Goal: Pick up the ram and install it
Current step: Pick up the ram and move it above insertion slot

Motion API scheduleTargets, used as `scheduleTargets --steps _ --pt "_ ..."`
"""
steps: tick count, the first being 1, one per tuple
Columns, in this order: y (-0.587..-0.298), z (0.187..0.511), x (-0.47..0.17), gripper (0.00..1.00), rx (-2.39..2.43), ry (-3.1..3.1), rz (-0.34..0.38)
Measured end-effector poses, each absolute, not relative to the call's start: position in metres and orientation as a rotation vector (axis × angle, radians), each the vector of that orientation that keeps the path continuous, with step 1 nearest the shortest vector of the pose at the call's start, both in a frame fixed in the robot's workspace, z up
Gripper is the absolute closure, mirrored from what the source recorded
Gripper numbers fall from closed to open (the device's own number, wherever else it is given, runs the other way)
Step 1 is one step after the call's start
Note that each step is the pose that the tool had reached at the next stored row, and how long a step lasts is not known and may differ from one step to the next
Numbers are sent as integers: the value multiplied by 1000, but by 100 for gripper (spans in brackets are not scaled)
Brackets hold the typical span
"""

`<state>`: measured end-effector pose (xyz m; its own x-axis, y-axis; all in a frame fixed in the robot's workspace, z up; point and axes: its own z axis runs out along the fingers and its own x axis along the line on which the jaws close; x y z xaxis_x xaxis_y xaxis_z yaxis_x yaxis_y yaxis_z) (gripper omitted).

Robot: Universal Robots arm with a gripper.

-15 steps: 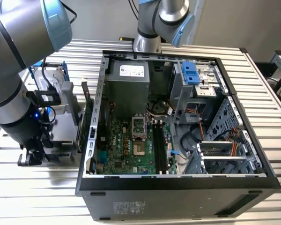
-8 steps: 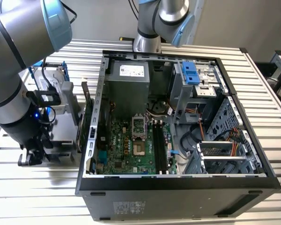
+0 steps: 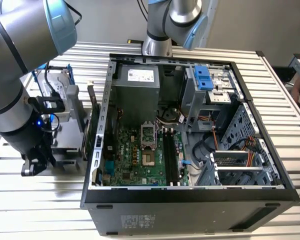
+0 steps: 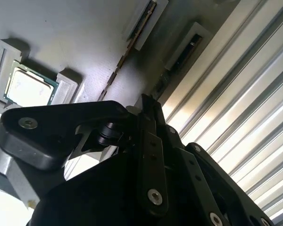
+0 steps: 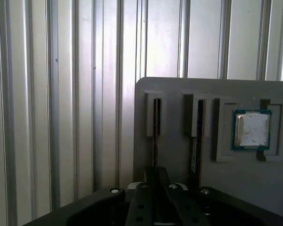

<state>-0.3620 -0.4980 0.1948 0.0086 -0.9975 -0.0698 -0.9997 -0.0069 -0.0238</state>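
Jaws: pressed together with no more than a thin slit between them; nothing shows pinched there.
Gripper: in both wrist views the gripper (image 5: pixel 155 173) (image 4: pixel 149 104) hangs over the grey holder (image 5: pixel 179 89) (image 4: pixel 85 37), with its tips in line with one of the holder's two narrow slots.
Ram: the ram (image 5: pixel 156 127) (image 4: pixel 132 42) stands on edge in that slot as a thin dark strip. Its near end reaches the fingertips in the first wrist view; whether they touch it I cannot tell.
Second stick: another stick (image 5: pixel 196 141) (image 4: pixel 191 44) sits on edge in the neighbouring slot, just beside the first.
Processor: a square chip (image 5: pixel 251 129) (image 4: pixel 28 87) with a metal lid lies flat in a recess of the same holder, past the second stick.
Table: the ribbed metal table (image 5: pixel 61 117) (image 4: pixel 236 117) (image 3: pixel 290 100) carries the holder and the case.
Arm: the arm (image 3: pixel 15 100) reaches down at the exterior view's left of the open computer case (image 3: pixel 190 205).
Motherboard: the green motherboard (image 3: pixel 135 165) lies inside the case, with long black slots (image 3: pixel 171 157) just beside the processor socket (image 3: pixel 148 145).
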Motion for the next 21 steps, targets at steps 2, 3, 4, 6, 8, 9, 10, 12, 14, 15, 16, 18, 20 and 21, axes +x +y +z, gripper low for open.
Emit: scheduleTargets --steps 2,3,4,6,8,9,10,12,14,15,16,18,20,21 --pt "-498 195 -362 100 -2183 2166 51" --pt "-498 195 -362 100 -2183 2166 51" --pt "-498 195 -362 100 -2183 2165 51" --pt "-498 195 -362 100 -2184 2165 51" --pt "-498 195 -362 100 -2184 2165 51" --pt "-498 195 -362 100 -2184 2165 51" --pt "-498 195 -362 100 -2184 2165 51" --pt "-498 196 -362 100 -2184 2165 51" --pt "-498 199 -362 100 -2184 2165 51" --pt "-498 202 -362 100 -2184 2165 51" --pt "-498 204 -362 100 -2184 2165 51" --pt "-498 208 -362 100 -2184 2165 51" --pt "-498 213 -362 100 -2184 2165 51" --pt "-498 216 -362 100 -2184 2165 51"
